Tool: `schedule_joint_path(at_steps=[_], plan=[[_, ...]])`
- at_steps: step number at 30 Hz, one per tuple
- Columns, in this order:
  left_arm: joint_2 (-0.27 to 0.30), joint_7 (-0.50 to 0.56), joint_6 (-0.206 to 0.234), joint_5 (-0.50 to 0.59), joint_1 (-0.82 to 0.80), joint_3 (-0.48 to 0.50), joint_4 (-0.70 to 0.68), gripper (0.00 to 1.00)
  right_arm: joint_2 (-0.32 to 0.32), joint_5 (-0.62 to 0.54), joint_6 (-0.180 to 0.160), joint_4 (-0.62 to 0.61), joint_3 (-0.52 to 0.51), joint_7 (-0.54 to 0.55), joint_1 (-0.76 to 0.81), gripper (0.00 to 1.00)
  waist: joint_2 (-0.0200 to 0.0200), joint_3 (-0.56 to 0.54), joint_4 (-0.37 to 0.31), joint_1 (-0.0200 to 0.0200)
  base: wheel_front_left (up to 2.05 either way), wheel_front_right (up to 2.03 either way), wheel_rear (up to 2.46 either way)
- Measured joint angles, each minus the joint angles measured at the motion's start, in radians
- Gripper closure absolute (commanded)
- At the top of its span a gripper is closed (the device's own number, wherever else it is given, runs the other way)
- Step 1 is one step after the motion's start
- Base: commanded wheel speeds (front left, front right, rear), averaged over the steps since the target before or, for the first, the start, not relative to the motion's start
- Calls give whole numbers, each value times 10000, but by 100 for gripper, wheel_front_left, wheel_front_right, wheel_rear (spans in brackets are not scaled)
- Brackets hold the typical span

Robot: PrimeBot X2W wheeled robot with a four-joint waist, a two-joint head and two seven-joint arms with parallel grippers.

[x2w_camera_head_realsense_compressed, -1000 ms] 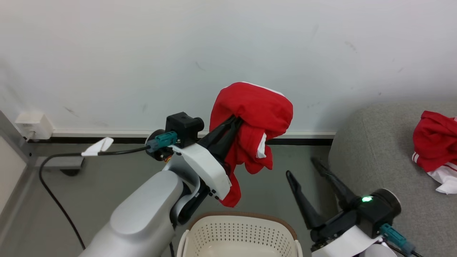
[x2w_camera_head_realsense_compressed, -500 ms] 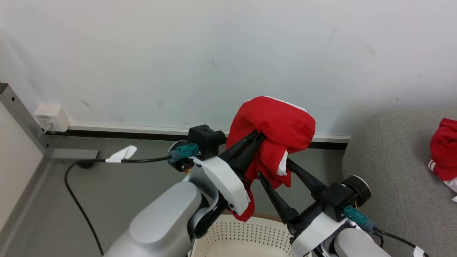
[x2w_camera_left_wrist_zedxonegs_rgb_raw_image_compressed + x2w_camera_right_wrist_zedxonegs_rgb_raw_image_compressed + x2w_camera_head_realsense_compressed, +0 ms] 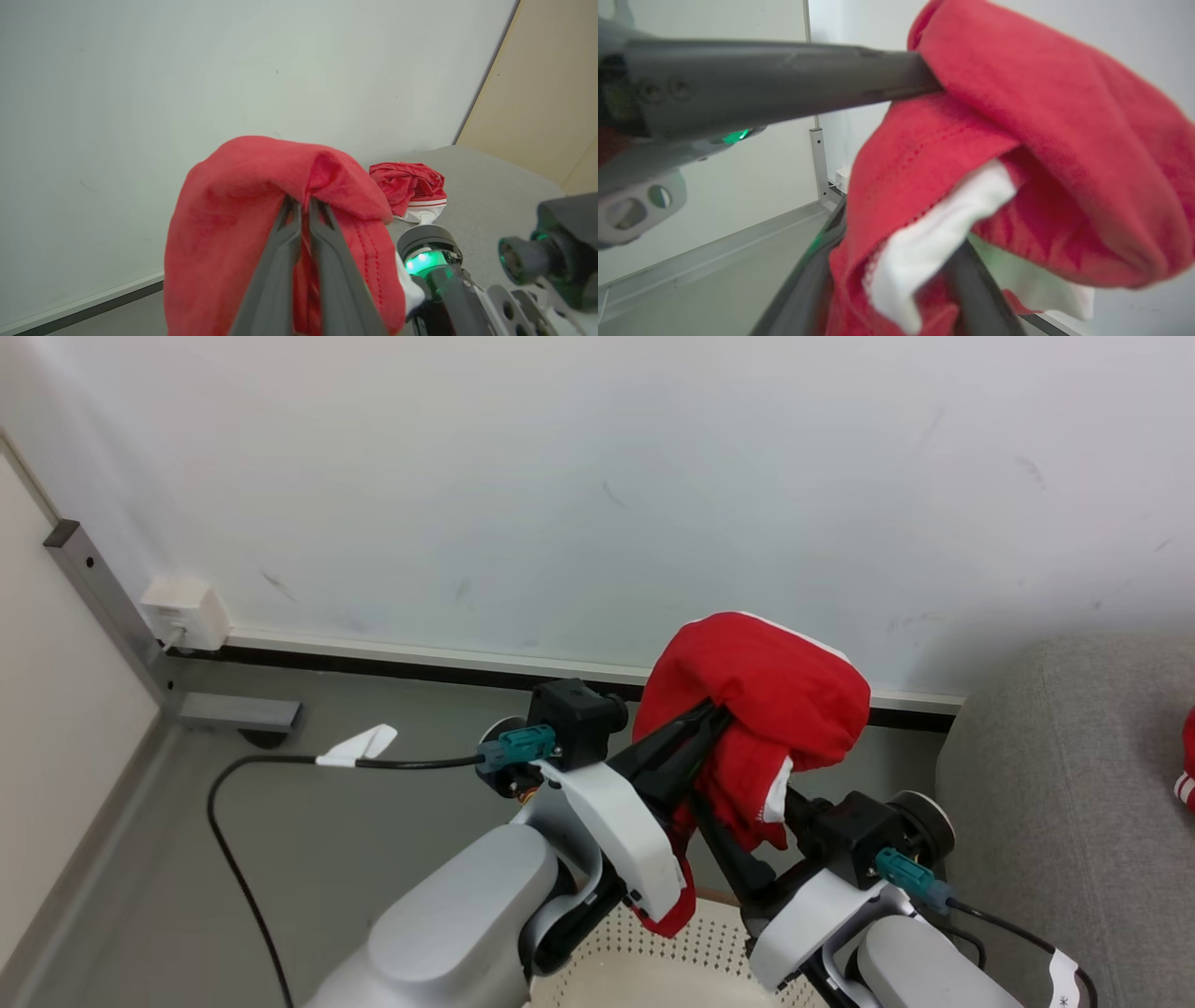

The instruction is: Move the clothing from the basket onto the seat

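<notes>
White wall point(image 3: 597, 476) fills the background and meets a grey floor point(image 3: 373, 840) at a dark baseboard.

1. Far left in the head view: a grey metal post point(image 3: 98, 583) runs diagonally down to the floor. A white socket box point(image 3: 184, 613) sits on the wall just beside it.
2. A black cable point(image 3: 245, 775) loops across the floor and rises to a teal connector at the left wrist. A white tag point(image 3: 358, 744) is attached to it.
3. The left gripper point(image 3: 717, 711) points up and to the right. Its 2 fingers are pressed together and pinch a fold of the red garment point(image 3: 775, 686). The left wrist view confirms this: both fingers meet at the fold, with the fabric draped over their tips.
4. The red garment hangs in the air in front of the wall, above the basket point(image 3: 635, 947), and is clear of it. A white fabric part shows at its lower edge.
5. The right gripper point(image 3: 752, 803) reaches up from below. Its 2 fingers are spread, 1 on each side of the hanging lower part of the garment. The right wrist view shows the red and white fabric between them; the fingertips are hidden behind it.
6. The basket appears at the bottom edge, partly hidden by both arms.
7. Far right: the seat point(image 3: 1055, 775). A second red garment point(image 3: 411, 186) lies on it, well apart from the held one.
</notes>
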Motion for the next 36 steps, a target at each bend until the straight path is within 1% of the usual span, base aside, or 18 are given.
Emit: schedule_joint_path(at_steps=[1,12,22,23,24,25,26,30,32,36], plan=[[-2,0,-8,-2,-1,-8,8,100,27,8,0,29,-23,0,-11,100,0,15,21,0,0,0,0],[38,-21,-12,-35,-23,-17,104,100,77,107,0,84,-236,0,-25,100,0,38,-5,0,0,0,0],[50,-75,98,-35,-17,-107,221,100,-251,63,0,-384,-1101,0,353,100,0,35,-38,0,0,0,0],[54,-77,102,-35,-13,-111,238,89,-280,36,0,-428,-1206,2,403,100,0,42,-44,0,0,0,0],[59,-75,104,-35,-9,-121,253,72,-316,21,0,-485,-1312,2,434,100,0,53,-55,0,0,0,0],[58,-67,104,-46,-2,-134,267,52,-360,-33,0,-568,-1427,0,465,100,0,64,-71,-1,0,0,0],[56,-63,104,-50,4,-144,270,0,-414,-75,2,-631,-1534,2,494,100,0,74,-90,0,0,0,0],[98,-59,105,-71,7,-211,272,0,-598,-290,0,-786,-1994,2,614,100,0,108,-218,-1,0,0,0],[151,-58,127,123,-10,-372,293,0,-702,-349,0,-920,-2228,2,635,100,0,116,-298,-1,0,0,0],[127,-50,121,167,-5,-560,291,0,-922,-466,0,-1035,-2596,2,794,100,0,133,-503,-1,0,0,0]])
